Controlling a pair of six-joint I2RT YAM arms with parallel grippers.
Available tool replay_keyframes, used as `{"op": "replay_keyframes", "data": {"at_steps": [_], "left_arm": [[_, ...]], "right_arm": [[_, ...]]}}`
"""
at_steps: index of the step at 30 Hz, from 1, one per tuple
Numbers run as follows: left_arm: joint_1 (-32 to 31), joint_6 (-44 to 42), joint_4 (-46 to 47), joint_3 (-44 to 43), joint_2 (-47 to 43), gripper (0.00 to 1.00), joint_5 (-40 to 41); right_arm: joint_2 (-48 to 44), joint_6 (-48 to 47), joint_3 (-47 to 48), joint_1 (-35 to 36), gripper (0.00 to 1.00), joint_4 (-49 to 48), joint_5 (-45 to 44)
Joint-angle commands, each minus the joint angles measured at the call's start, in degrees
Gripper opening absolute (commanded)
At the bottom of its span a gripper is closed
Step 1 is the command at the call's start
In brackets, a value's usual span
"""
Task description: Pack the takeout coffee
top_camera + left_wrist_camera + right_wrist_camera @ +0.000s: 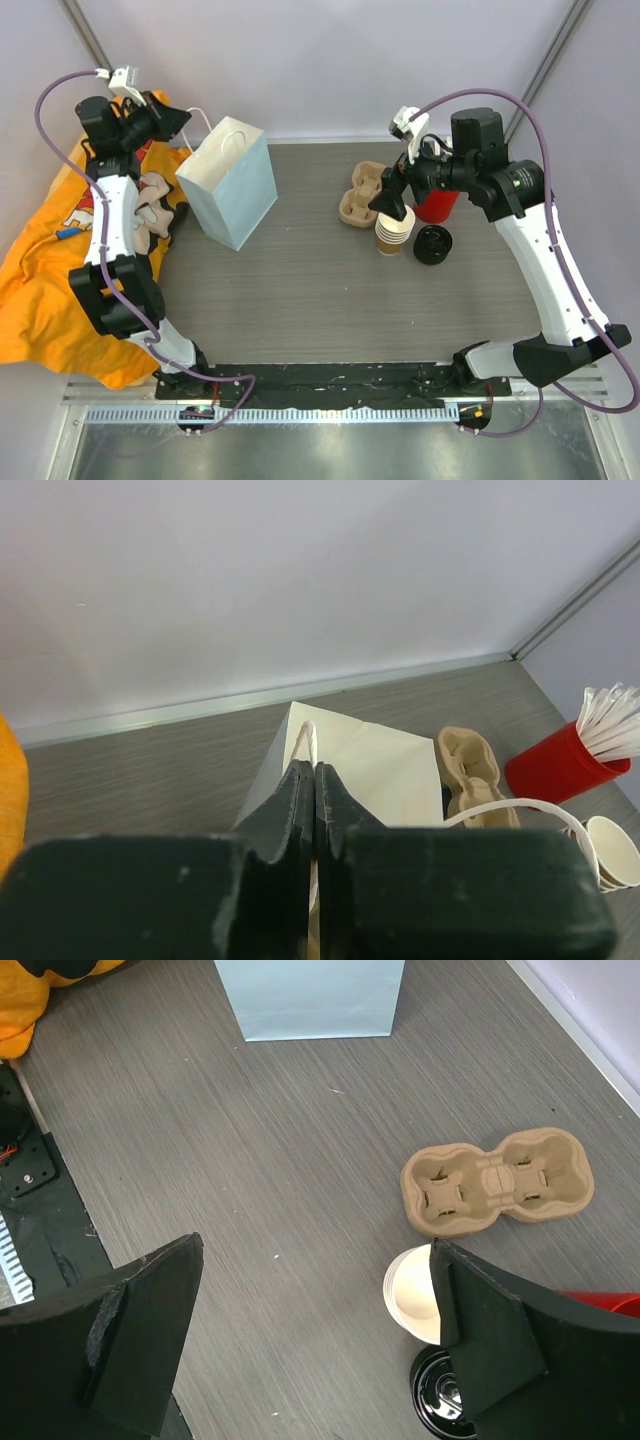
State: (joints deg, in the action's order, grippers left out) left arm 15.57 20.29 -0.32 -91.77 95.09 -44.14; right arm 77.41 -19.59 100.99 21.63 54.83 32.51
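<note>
No single lidded brown cup shows in any view; the takeout coffee is out of view. A stack of lidless brown cups [395, 233] with white rims stands right of centre, also in the right wrist view [413, 1295]. Loose black lids [433, 244] lie beside it. My right gripper [393, 203] hangs well above the stack, jaws wide open and empty [315, 1250]. A pale paper bag [230, 180] stands upright at back left. My left gripper [185, 120] is shut [315, 768] on the bag's white handle [308, 742].
A brown pulp cup carrier [360, 195] lies behind the stack. A red cup [437, 205] with white stirrers stands at the right. An orange cloth [40, 270] with a cartoon print covers the left edge. The back wall is close behind the bag.
</note>
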Motion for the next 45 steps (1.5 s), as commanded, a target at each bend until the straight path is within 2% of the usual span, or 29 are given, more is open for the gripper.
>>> {"op": "replay_keyframes", "data": {"at_steps": [1, 12, 18, 26, 28, 29, 32, 35, 37, 38, 40, 41, 42, 45], "left_arm": [[-0.4, -1.2, 1.2, -0.5, -0.3, 0.02, 3.2], [-0.3, -1.7, 4.7, 2.9, -4.2, 0.00, 21.4], [-0.3, -2.5, 5.9, 3.7, -5.6, 0.00, 25.9], [-0.3, -2.9, 6.3, 3.8, -6.3, 0.02, 27.3], [-0.3, -3.2, 5.6, 3.6, -6.1, 0.12, 27.4], [-0.2, -3.4, 5.3, 3.4, -5.8, 0.26, 26.9], [-0.3, -3.9, 4.9, 3.6, -5.8, 0.48, 26.7], [-0.2, -3.9, 5.1, 3.4, -6.1, 0.65, 26.6], [-0.3, -3.9, 4.5, 2.0, -7.0, 0.72, 26.2], [-0.3, -3.5, 4.3, 1.4, -7.4, 0.80, 25.8], [-0.3, -2.9, 4.0, -0.2, -9.0, 0.86, 23.4], [-0.2, -2.5, 3.8, -0.8, -9.7, 0.96, 22.4], [-0.4, -1.8, 3.6, -1.3, -10.3, 1.00, 21.3], [-1.0, -2.3, 1.9, -2.9, -13.3, 1.00, 16.9]], "right_arm": [[0.3, 0.5, 1.1, -0.2, 1.00, -2.2, 0.9], [0.3, 0.4, 0.9, -0.2, 1.00, -2.3, 1.4], [0.1, 0.4, 0.8, -0.2, 1.00, -2.2, 1.4], [0.2, 0.5, 0.8, -0.2, 1.00, -2.2, 1.5], [0.2, 0.5, 0.8, -0.3, 0.99, -2.2, 1.6], [0.2, 0.4, 0.6, -0.2, 1.00, -2.2, 1.5], [0.1, 0.4, 0.1, -0.1, 1.00, -2.4, 0.9], [0.4, 0.3, -0.3, -0.2, 1.00, -2.9, -0.1], [0.8, -0.1, -0.3, -0.2, 1.00, -3.1, -1.0], [1.8, -0.2, 0.1, -0.2, 1.00, -3.1, -1.6], [2.9, -0.2, 0.8, -0.2, 1.00, -3.0, -4.2], [3.5, -0.1, 1.4, -0.2, 1.00, -3.1, -5.2], [4.4, 0.3, 1.6, -0.2, 1.00, -3.5, -6.7], [5.9, 2.3, 1.7, -0.2, 1.00, -5.1, -11.0]]}}
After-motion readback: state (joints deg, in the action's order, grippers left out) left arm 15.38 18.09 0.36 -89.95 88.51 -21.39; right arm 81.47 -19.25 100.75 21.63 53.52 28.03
